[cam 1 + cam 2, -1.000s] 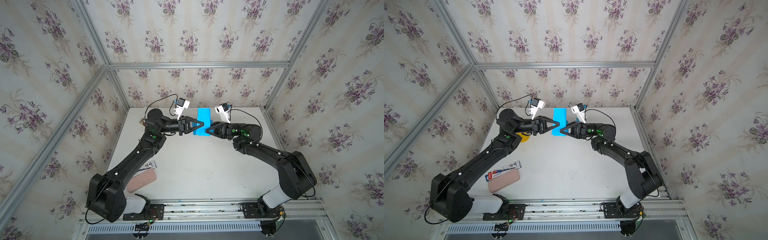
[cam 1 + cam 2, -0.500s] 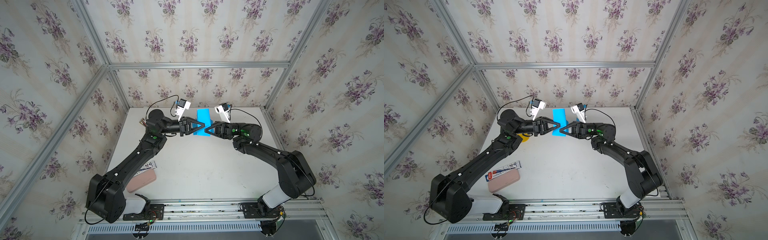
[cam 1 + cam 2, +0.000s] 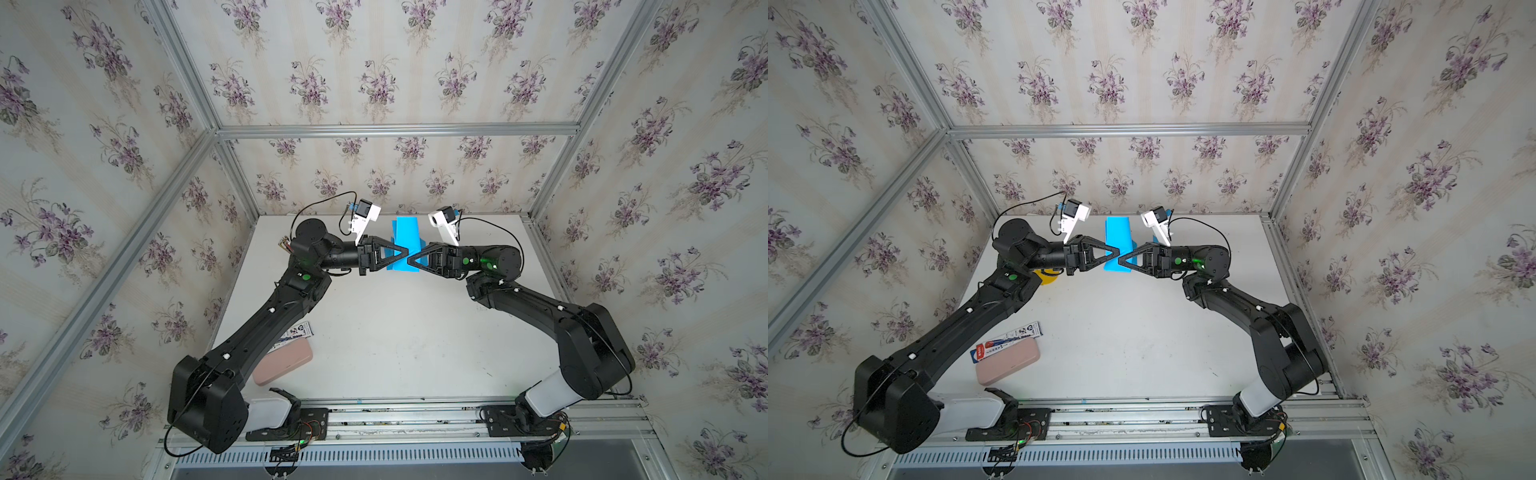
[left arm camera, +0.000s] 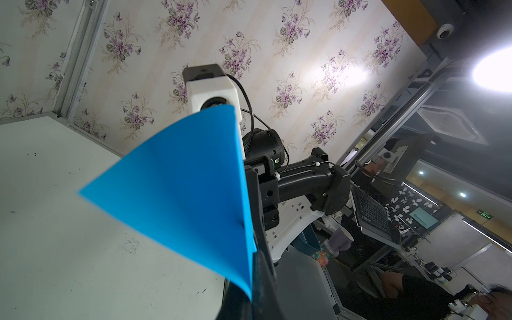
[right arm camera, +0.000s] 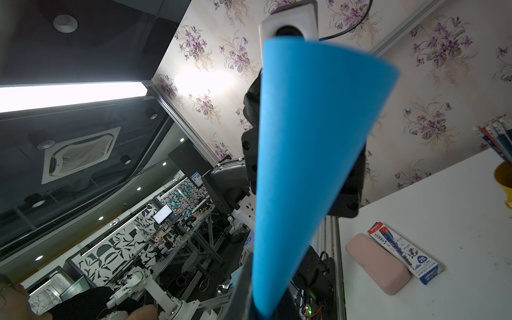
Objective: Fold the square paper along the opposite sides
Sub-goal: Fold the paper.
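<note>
**Item:** square paper [image 3: 406,233], one sheet, bright blue, plain on every face shown.

**Location:** You had it off the table [image 3: 395,332], in the air over the far middle, between two wrists that met almost tip to tip.

**Holder, left:** left gripper [image 3: 402,252], jaws pressed together on the sheet. In the left wrist view the paper ran down into the fingers and ended there.

**Holder, right:** right gripper [image 3: 413,261], jaws drawn to a point and pinching the sheet too. The right wrist view showed the blue narrowing into the fingers.

**Reason for the hold (a judgement):** You appeared to have taken opposite sides, one in each pinch, and set them nearly together so the sheet doubled over. Held clear of the table, it could bend without dragging. The fold looked begun, not finished.

**Condition:**
- The sheet bowed into a soft loop that stood up behind the fingertips in both top views.
- No pressed crease showed.
- The edges were clean, and no tear was seen.
- You could not tell from these views whether the two sides were squarely lined up.

**Also present, unused:**
- A pink case [image 3: 1007,361] lay beside the left arm's base.
- A pencil box [image 3: 1007,341] lay against the case.
- A yellow cup [image 3: 1045,276] was partly hidden under the left arm.
</note>
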`<state>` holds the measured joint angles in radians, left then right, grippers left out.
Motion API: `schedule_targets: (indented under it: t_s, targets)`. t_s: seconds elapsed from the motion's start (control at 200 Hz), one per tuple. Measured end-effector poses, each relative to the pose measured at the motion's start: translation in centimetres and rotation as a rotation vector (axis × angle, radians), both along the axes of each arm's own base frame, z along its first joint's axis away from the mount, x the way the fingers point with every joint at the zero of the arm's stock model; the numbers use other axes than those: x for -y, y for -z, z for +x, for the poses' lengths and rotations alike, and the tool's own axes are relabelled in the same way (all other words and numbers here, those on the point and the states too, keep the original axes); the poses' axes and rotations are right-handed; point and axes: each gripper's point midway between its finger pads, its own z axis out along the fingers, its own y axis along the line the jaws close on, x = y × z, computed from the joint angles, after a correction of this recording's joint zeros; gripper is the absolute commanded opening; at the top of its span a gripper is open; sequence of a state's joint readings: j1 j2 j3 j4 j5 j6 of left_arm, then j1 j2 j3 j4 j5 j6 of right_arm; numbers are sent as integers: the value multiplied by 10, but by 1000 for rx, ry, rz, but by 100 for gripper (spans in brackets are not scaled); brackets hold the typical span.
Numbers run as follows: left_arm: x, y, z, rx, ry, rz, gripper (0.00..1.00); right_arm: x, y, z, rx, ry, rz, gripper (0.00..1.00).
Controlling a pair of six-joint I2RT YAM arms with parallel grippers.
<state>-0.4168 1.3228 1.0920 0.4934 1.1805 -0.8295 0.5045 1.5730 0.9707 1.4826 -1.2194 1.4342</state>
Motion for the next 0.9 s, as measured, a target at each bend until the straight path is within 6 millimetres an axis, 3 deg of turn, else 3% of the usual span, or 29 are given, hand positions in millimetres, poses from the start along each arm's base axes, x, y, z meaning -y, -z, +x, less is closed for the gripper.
schedule_targets:
  t_s: [0.24,0.355,0.604,0.899]
  targets:
    - [-2,2,-2,0,-15,29,0,3,4,2,6,26,-13,36]
    - [-3,4,-5,-1,-15,42,1,8,4,5,8,55,-16,42]
    - [-3,11,-8,-9,-13,54,3,9,-3,7,19,80,-7,39]
    - [0,15,-11,-7,0,59,5,6,-5,12,13,79,-3,25]
